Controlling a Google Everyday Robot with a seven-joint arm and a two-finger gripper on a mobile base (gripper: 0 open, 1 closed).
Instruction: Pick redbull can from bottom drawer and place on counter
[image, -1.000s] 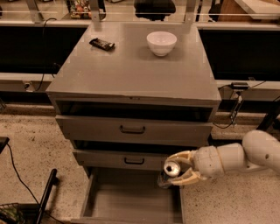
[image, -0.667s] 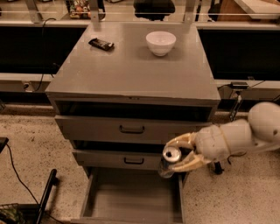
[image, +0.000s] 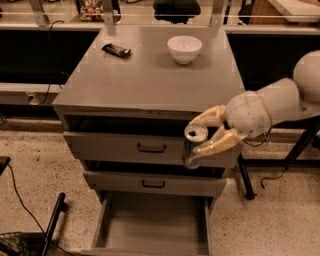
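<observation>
My gripper (image: 204, 135) comes in from the right and is shut on the redbull can (image: 193, 146), a slim blue-and-silver can with a shiny top. It holds the can upright in the air in front of the top drawer, near the cabinet's right side and just below the counter's front edge. The bottom drawer (image: 155, 227) is pulled out below and shows a bare grey floor. The counter (image: 145, 75) is the flat grey cabinet top above and behind the can.
A white bowl (image: 184, 48) stands at the counter's back right and a flat black wrapped bar (image: 116, 50) lies at its back left. Two upper drawers (image: 150, 147) with dark handles are slightly open. A black pole (image: 52, 222) and cable lie on the floor at left.
The gripper has lifted the can from just above the bottom drawer up to the level of the top drawer, nearer the counter's front edge.
</observation>
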